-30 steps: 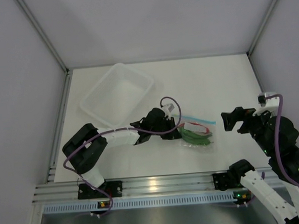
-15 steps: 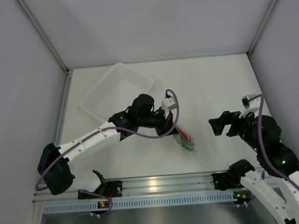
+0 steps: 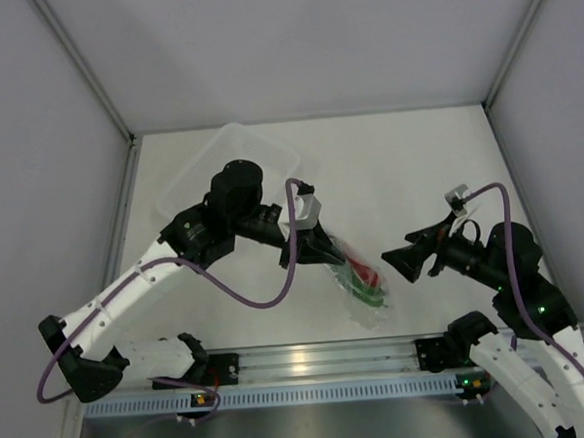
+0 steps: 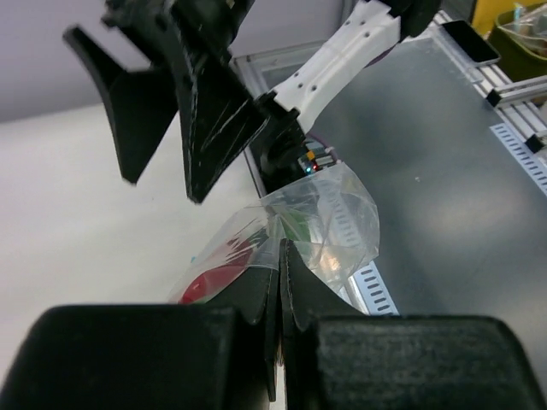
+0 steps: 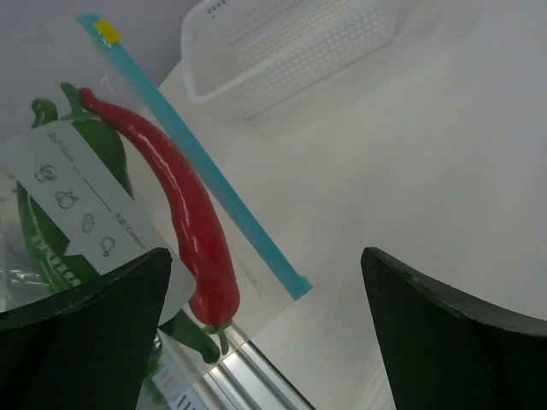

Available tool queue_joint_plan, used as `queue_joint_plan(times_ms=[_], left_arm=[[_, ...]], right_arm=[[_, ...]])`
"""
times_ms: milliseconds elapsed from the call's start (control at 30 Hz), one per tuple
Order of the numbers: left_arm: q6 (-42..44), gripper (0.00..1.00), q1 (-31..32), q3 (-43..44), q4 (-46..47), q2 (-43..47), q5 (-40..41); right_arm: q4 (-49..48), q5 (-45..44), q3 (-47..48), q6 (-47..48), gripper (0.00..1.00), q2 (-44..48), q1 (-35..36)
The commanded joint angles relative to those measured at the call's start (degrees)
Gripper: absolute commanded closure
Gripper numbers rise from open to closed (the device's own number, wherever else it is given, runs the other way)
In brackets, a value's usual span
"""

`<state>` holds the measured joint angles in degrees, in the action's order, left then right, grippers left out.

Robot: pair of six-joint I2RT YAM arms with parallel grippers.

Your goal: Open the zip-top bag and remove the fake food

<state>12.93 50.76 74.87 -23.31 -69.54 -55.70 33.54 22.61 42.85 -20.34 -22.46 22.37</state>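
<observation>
My left gripper [image 3: 326, 251] is shut on a fold of the clear zip-top bag [image 3: 362, 289] and holds it in the air above the table's front. In the left wrist view the closed jaws pinch the bag [image 4: 329, 224], with the red chili [image 4: 214, 278] inside. My right gripper [image 3: 393, 263] is open just right of the bag, not touching it. The right wrist view shows the bag [image 5: 81, 201], its teal zip strip [image 5: 190, 151], the red chili [image 5: 184, 205] and green chilies [image 5: 51, 226] between and left of my open right gripper [image 5: 267, 253].
A clear rigid tub [image 3: 267, 153] stands at the back left of the table, partly under my left arm; it also shows in the right wrist view [image 5: 291, 43]. The metal rail [image 3: 302, 364] runs along the table's front edge.
My left arm has lifted the bag off the table. My right gripper has moved left and turned toward the hanging bag.
</observation>
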Motion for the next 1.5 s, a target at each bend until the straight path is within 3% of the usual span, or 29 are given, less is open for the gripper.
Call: queue_joint_plan(times_ms=[0,267,433,533,833,867,1167,1267,1467], left_arm=[[6.05,1.0,-0.05,6.5,-4.27,-0.59,-10.11],[4.13,1.0,-7.07,15.55,-4.55,-6.22,-24.27],[3.07,1.0,-8.13,19.43,-4.64,-9.47,-25.6],[-0.34,1.0,-8.31,22.33,-4.81,-11.48,-22.97],[-12.73,1.0,-8.31,28.22,-4.29,-15.36,-8.91],[-16.49,1.0,-8.31,28.57,-2.29,-15.36,-2.98],[-39.36,1.0,-8.57,25.42,5.12,-13.96,19.64],[-46.84,1.0,-9.98,26.2,5.12,-16.49,18.53],[-49.23,1.0,-10.6,28.58,5.2,-19.76,10.36]], right_arm=[[-7.52,9.18,-0.92,-2.86,0.05,-0.83,0.48],[-21.05,22.47,-6.99,-15.33,0.06,-0.83,0.57],[-25.29,20.91,-9.37,-21.24,0.04,-0.57,0.48],[-19.41,11.25,-9.18,-11.95,0.03,2.94,0.57],[-16.93,-8.71,-15.07,-10.35,0.03,9.09,0.57],[-17.8,-9.59,-15.77,-9.38,0.03,10.14,0.48],[-25.07,-2.69,-21.31,-2.69,0.03,19.46,0.48],[-30.71,1.28,-23.25,-2.87,0.02,21.74,0.57],[-38.37,-1.68,-21.59,0.38,0.01,20.45,0.48]])
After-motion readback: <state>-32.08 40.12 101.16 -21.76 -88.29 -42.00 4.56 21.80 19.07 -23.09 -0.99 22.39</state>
